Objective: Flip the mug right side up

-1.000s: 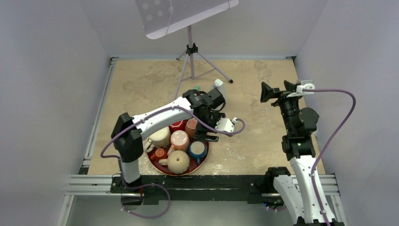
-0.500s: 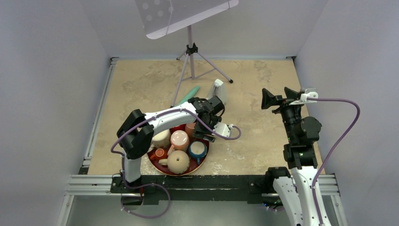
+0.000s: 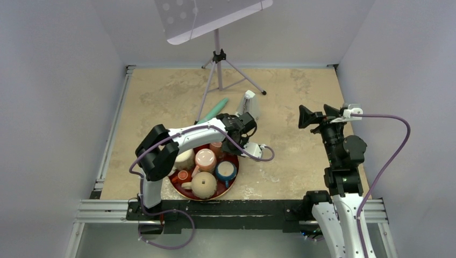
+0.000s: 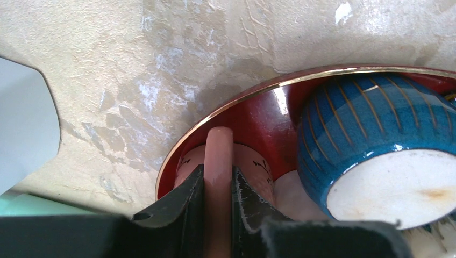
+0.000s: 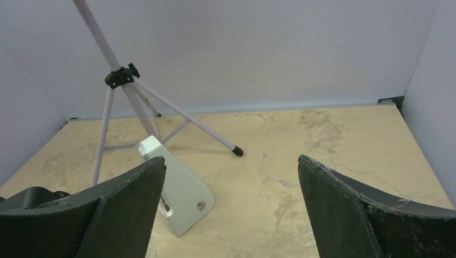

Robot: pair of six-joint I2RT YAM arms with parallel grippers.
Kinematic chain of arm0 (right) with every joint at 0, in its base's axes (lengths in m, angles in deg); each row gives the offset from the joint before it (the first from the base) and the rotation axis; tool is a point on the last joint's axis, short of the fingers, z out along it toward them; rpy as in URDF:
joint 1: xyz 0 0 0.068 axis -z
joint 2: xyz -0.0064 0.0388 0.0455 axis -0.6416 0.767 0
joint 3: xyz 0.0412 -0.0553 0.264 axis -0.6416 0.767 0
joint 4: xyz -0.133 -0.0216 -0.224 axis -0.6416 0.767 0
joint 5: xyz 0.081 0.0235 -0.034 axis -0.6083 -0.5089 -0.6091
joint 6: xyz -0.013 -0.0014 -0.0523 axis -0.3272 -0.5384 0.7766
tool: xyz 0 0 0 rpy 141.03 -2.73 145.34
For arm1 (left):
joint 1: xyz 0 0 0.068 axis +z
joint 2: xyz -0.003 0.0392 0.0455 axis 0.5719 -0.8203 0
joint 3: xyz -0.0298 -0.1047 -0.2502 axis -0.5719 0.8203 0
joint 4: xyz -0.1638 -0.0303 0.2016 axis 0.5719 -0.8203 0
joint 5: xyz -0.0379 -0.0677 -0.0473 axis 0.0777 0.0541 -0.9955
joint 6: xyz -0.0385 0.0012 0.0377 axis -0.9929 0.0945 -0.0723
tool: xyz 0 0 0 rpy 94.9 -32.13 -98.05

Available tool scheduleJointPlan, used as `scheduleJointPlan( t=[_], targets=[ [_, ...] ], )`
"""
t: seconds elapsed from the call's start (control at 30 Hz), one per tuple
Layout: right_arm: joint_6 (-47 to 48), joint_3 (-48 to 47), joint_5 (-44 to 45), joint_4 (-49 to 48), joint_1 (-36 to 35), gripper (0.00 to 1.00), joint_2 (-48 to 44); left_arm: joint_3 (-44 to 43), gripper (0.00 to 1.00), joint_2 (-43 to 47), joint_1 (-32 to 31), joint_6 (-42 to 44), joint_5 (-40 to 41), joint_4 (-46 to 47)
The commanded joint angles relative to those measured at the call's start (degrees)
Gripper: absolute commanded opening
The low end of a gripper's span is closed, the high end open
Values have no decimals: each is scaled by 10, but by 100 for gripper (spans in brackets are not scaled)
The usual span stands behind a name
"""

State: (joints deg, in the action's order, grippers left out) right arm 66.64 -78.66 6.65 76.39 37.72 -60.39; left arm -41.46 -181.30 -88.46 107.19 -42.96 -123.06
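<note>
On the tan table (image 3: pixel 290 91), your left gripper (image 4: pixel 218 173) pinches the handle (image 4: pixel 219 148) of the pink mug (image 4: pixel 253 165) at the tray's (image 4: pixel 236 97) far rim; turning it upright is still to do, and the right gripper (image 5: pixel 231 161) is wide open.

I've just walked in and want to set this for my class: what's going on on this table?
The left arm's end effector is down at the far rim of the red tray of mugs. Its fingers are pinched on either side of the handle of the pink mug, right beside a blue striped mug. The pink mug sits in the tray and does not look lifted yet. The right end effector hangs wide open off to the right, holding nothing.
</note>
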Motion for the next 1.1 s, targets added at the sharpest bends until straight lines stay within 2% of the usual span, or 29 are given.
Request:
scheduleJointPlan(
  t=[0.0,0.07,0.2,0.37,0.43,0.5,0.6,0.8,0.97,1.07],
  targets=[
    [-3,7,16,2,1,97,-15,-27,13,-12,9,-21,-5,-48],
    [-3,8,22,4,1,97,-15,-40,0,-13,10,-33,-9,-53],
    [-5,-3,26,13,0,97,-3,-88,0,-14,17,-64,-17,-75],
    [-24,-15,6,19,0,98,27,-164,0,-10,40,-143,-48,-108],
    [-28,-17,-33,15,1,99,45,-193,0,-10,59,-180,-78,-123],
    [-32,-24,-88,14,1,99,72,-212,0,-7,85,-222,-142,-129],
    [-48,-31,-149,16,1,99,103,-195,0,14,123,-269,-221,-93],
    [-75,-9,-174,-37,1,99,118,-235,0,-5,159,-364,-227,-74],
    [-121,27,-284,-104,-1,99,167,-239,0,-12,177,-423,-232,-50],
    [-124,37,-336,-121,-15,99,212,-246,0,-19,186,-464,-268,-29]
  ],
)
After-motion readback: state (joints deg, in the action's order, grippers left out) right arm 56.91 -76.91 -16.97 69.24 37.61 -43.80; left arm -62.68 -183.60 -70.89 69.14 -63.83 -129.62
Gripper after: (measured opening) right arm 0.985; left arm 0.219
